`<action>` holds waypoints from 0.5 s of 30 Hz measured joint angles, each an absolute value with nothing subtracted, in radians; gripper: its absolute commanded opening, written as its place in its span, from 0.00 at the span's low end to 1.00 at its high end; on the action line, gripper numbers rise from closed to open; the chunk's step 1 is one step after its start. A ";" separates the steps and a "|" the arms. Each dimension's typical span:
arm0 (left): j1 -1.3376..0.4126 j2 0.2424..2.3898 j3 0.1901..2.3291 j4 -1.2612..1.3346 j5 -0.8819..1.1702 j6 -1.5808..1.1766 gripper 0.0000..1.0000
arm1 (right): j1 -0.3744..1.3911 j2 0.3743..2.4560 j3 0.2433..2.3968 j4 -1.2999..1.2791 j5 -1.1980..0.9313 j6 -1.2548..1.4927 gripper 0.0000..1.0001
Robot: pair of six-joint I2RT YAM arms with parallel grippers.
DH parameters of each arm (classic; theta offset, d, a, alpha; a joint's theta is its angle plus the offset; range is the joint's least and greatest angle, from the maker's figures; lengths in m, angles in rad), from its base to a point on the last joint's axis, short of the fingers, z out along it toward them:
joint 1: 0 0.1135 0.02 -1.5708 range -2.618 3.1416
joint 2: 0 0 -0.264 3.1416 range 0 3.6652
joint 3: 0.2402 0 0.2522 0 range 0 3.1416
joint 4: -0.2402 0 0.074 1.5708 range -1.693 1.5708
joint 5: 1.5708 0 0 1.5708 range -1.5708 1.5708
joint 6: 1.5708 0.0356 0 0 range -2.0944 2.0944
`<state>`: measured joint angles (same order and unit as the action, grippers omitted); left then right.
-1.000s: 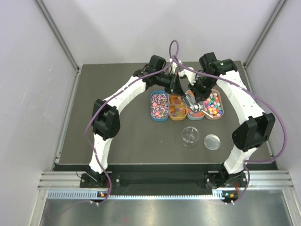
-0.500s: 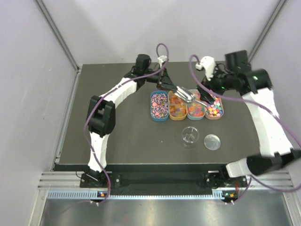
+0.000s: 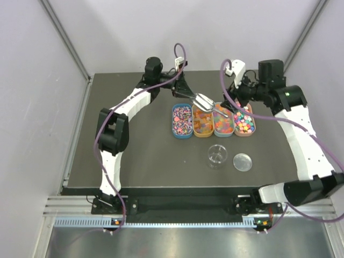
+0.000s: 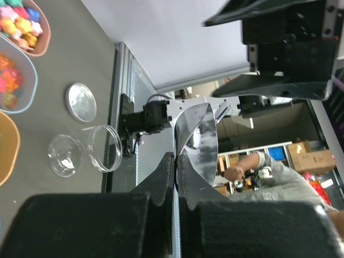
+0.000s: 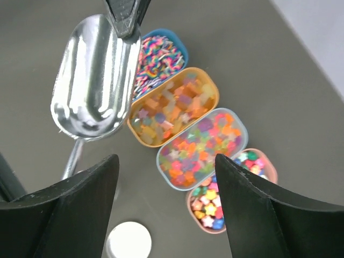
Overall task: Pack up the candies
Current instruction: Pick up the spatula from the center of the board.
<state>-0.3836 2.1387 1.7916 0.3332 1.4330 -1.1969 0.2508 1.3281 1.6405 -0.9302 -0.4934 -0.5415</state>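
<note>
Four trays (image 3: 173, 122) hold candies (image 3: 244, 122); lid (image 3: 243, 162) beside jar (image 3: 216, 155).

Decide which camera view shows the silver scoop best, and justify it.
Right wrist: the scoop appears large, its empty bowl facing the camera, the left gripper pinching its rim. Top external shows it small above the trays. Left wrist shows only its shiny wall between the fingers.

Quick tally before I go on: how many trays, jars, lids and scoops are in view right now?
4 oval trays of candies
1 clear jar
1 lid
1 metal scoop
Total: 7
</note>
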 measured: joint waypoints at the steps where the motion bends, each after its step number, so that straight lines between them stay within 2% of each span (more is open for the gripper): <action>1: -0.387 2.138 1.788 0.336 1.440 -1.201 0.00 | 0.250 1.353 1.639 -0.937 -0.503 -0.540 0.70; 9: -0.383 2.112 1.742 0.350 1.470 -1.206 0.00 | 0.250 1.473 1.792 -1.096 -0.561 -0.559 0.68; 15: -0.371 2.112 1.733 0.355 1.469 -1.196 0.00 | 0.250 1.470 1.916 -1.161 -0.586 -0.545 0.69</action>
